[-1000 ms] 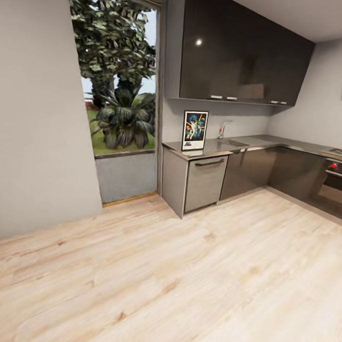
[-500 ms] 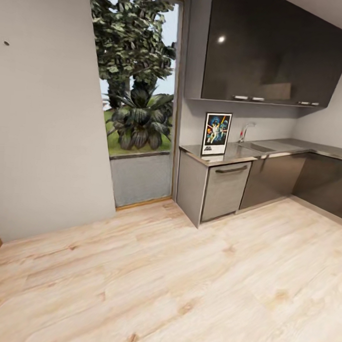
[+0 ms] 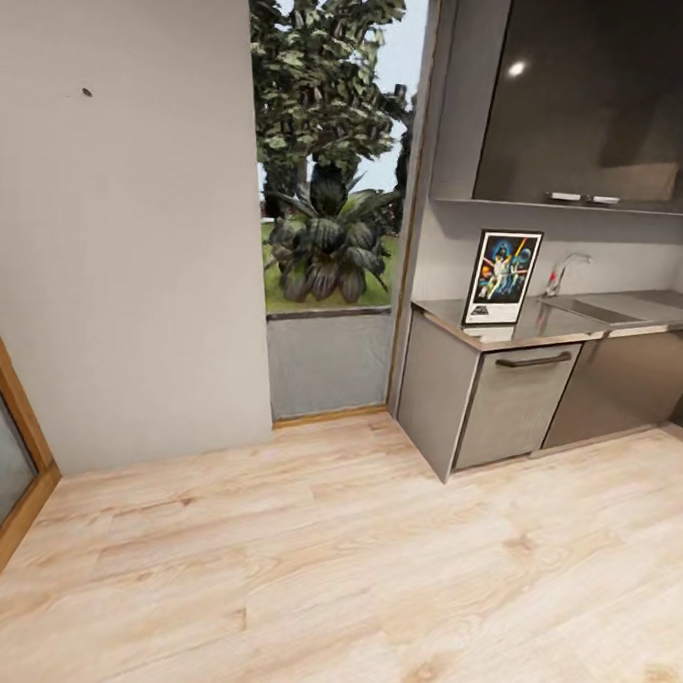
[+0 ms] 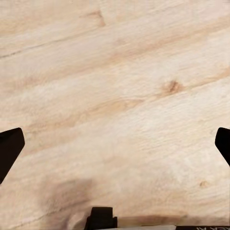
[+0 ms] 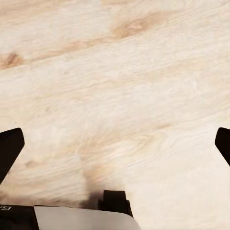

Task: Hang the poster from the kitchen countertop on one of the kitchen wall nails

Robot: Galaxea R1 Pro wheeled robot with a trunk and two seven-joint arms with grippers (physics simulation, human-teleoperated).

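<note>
From the head camera, the poster (image 3: pixel 502 277) stands upright on the kitchen countertop (image 3: pixel 502 335), clear of the wall near the tap (image 3: pixel 563 271). A wall nail (image 3: pixel 86 93), seemingly, dots the grey wall left of the window (image 3: pixel 329 196). The camera has swung left since earlier. Each wrist view shows wood floor (image 4: pixel 115 96): left gripper (image 4: pixel 115 143) and right gripper (image 5: pixel 115 143) are spread wide.

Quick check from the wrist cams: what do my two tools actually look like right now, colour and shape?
Little of either shows. The left tool has two black, wedge-shaped fingertips at the frame's edges, plus a small black block and a dark strip with pale lettering near the camera. The right tool matches: black fingertips, a black rounded block, a light grey plate. No cables visible. Wooden floor lies behind.
</note>
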